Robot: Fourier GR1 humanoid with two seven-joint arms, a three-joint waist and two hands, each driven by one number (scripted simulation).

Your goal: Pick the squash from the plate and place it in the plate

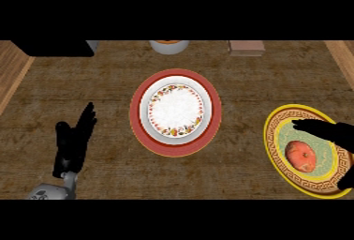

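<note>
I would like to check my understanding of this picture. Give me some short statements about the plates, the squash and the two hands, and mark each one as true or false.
1. The squash lies on the yellow-rimmed plate. True.
2. The red-rimmed plate at the centre already holds the squash. False: it holds no squash; its white centre is bare.
3. The right hand is above the yellow-rimmed plate, near the squash. True.
4. The right hand is closed round the squash. False: its fingers are stretched out above the squash, which lies uncovered on the plate.
5. The left hand rests on the red-rimmed plate. False: it is open, fingers up, at the left, apart from both plates.
</note>
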